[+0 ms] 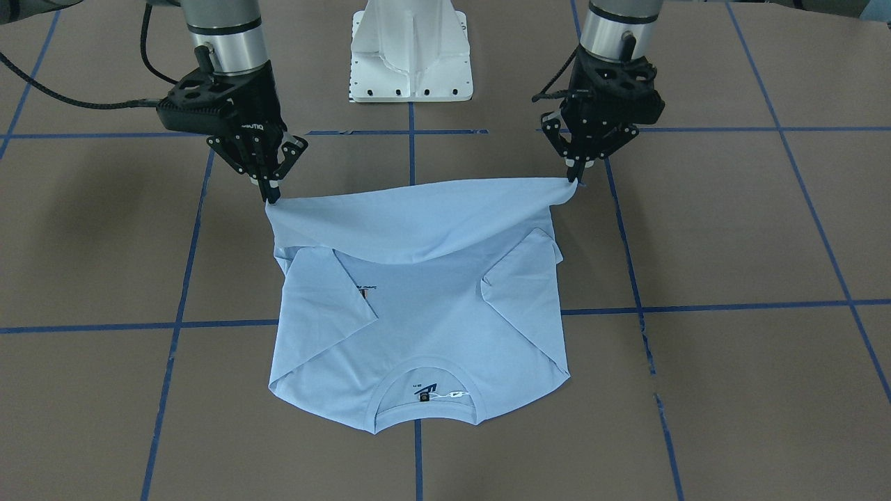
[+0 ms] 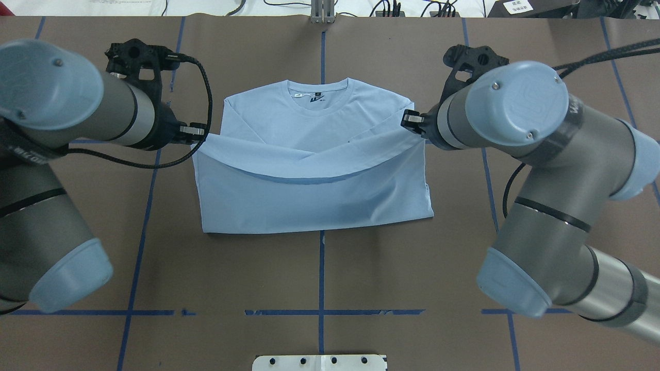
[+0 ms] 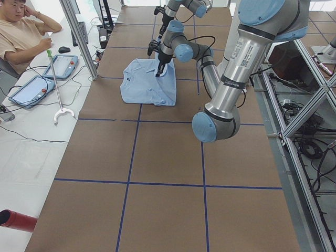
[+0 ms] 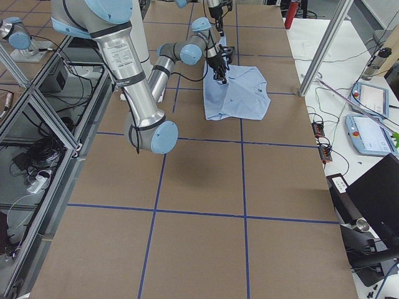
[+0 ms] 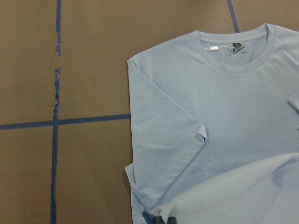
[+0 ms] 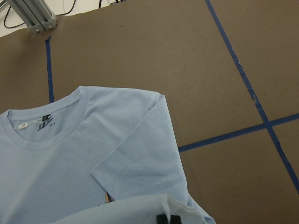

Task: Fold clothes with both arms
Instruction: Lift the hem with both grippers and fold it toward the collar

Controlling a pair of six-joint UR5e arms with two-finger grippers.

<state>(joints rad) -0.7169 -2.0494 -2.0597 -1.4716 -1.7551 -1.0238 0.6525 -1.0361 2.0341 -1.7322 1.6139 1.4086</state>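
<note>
The left tool point(image 1: 575, 175) and right tool point(image 1: 271, 197) each pinch a hem corner of the T-shirt point(image 1: 431, 327), held above the surface point(image 1: 731, 229).

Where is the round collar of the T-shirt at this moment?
In the overhead exterior view the collar lies flat at the far end of the T-shirt, on the blue centre tape line, beyond the raised hem.
</note>
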